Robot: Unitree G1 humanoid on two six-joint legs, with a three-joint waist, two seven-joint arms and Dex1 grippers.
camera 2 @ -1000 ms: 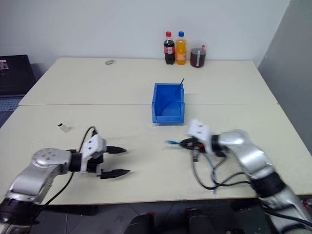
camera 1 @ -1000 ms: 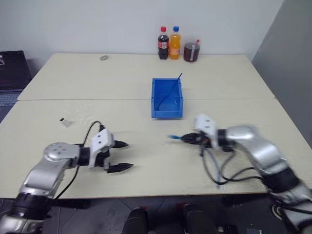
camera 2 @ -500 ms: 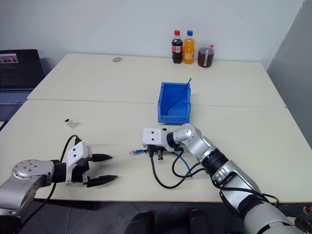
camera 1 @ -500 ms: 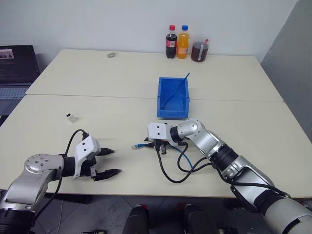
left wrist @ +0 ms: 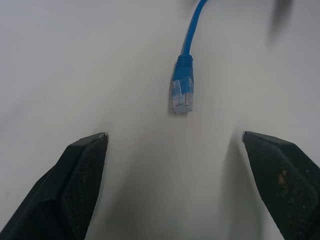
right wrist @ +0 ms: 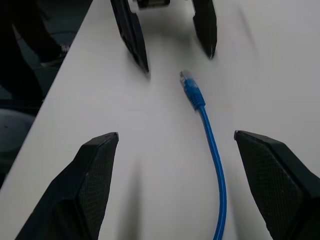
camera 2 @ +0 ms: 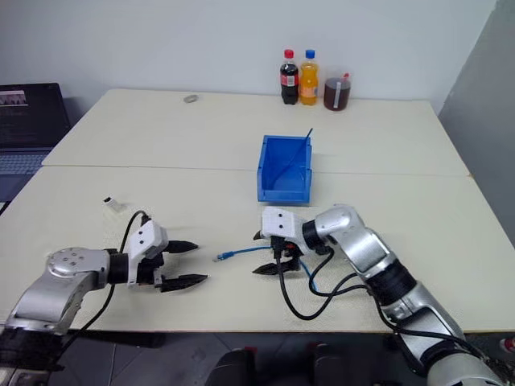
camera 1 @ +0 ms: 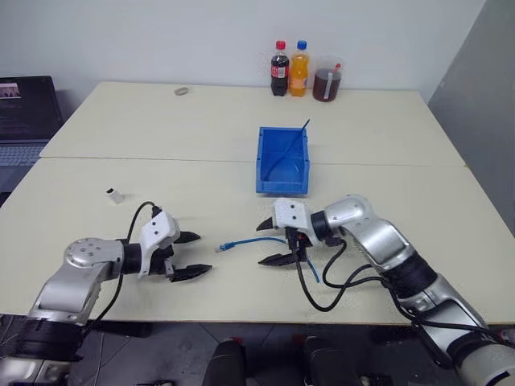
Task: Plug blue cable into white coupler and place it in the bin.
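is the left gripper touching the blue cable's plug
Apart. In the left wrist view the blue cable plug lies on the table ahead of the open left gripper, with bare table between it and both fingers.

I stand in what looks like an office or a plain test room turned into a robotics lab. Two pale, beige tabletops pushed edge to edge form my surface point(camera 1: 161, 137), with a seam running across between them. Behind it, at twelve o'clock, rises a bare white wall point(camera 1: 161, 40), and a grey partition point(camera 1: 483, 72) closes the room at about two o'clock. An open laptop point(camera 1: 24, 104) sits on a separate desk at ten o'clock. Two soft-drink bottles point(camera 1: 288, 68) and a cup with a straw point(camera 1: 327, 80) stand at the far edge, like someone's snack left on a work desk.
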